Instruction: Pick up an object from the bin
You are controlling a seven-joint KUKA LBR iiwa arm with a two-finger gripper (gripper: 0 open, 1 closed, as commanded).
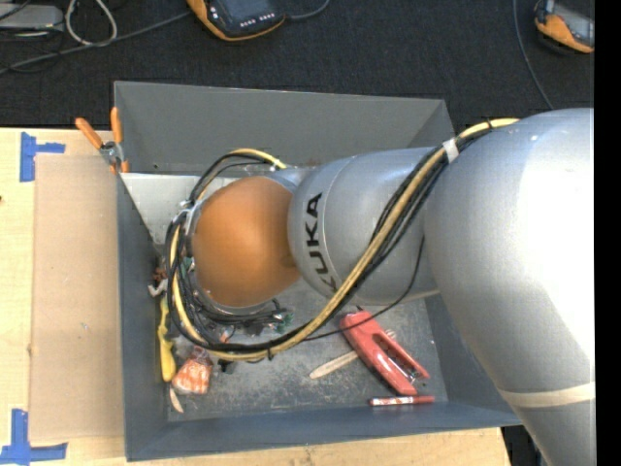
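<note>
Arm [388,231] reaching from the right into the grey bin [291,115], its orange cover [243,241] low over the left half of the floor.
Under the cover's near edge shows the dark body of the gripper [238,320], ringed by yellow and black cables [184,260]. Whether it is released or clenched on anything cannot be told, since the cover hides its tip. Nearest to it lies a crumpled orange-and-white thing [191,378], just to its lower left in the bin's front-left corner, close by the cables. To the gripper's right, farther off on the dusty floor, lie a pale wooden stick [333,363], a red-handled tool [383,352] and, by the front wall, a red pen [401,401].
</note>
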